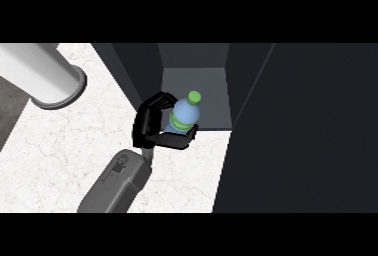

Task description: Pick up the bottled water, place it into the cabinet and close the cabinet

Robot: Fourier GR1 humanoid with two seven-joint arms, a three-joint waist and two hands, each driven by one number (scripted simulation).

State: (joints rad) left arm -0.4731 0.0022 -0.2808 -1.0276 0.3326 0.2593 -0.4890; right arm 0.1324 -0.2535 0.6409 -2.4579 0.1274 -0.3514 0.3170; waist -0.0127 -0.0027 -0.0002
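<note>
you see the lower part of the bottled water [184,114] hidden by your left hand [148,125]; only its green cap, label and blue shoulder show. the fingers curl round it from the left, thumb on the near side. the bottle is at the open cabinet's [196,80] mouth, by the counter's [66,150] far right edge.

1 bottle [184,114], 1 cabinet [193,82], 1 hand [148,126]

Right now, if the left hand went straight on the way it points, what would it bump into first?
The left hand, curled round the bottled water, points into the open cabinet. The way looks free up to the cabinet's grey inside; depth is unclear, and its dark left wall is close.
</note>
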